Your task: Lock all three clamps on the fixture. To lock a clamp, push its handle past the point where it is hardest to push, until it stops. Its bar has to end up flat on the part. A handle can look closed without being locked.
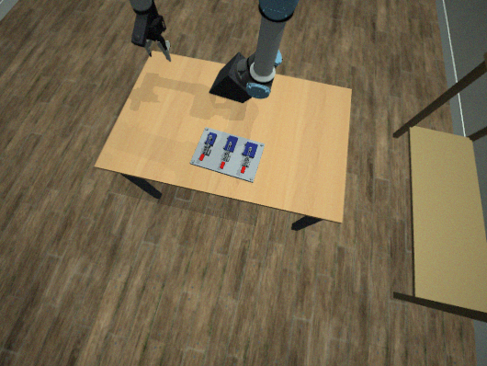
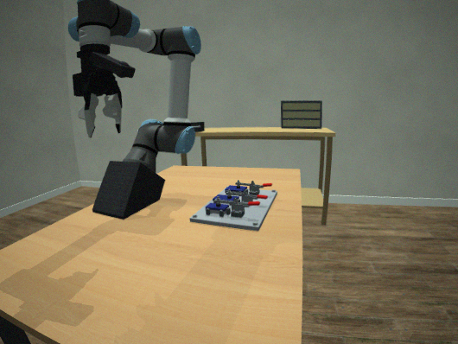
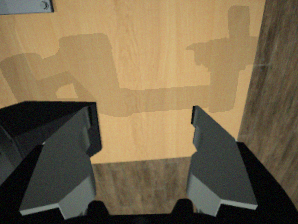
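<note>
A grey fixture plate (image 1: 255,162) (image 2: 225,221) lies near the middle of the wooden table (image 1: 303,133) (image 2: 173,277). It carries three clamps in a row, left (image 1: 208,146), middle (image 1: 227,152) and right (image 1: 247,157), each with a blue part and a red-tipped handle. In the side view the red handles (image 2: 264,184) (image 2: 254,202) lie about level; I cannot tell whether they are locked. My gripper (image 1: 159,55) (image 2: 104,130) (image 3: 142,107) is open and empty. It hangs high over the table's back left corner, far from the plate. Only a corner of the plate (image 3: 25,6) shows in the wrist view.
The arm's black base (image 1: 232,83) (image 2: 127,190) stands at the back of the table, behind the plate. A side table (image 1: 441,216) (image 2: 263,131) with a small shelf box (image 2: 301,114) stands beyond the right edge. The floor is wood planks.
</note>
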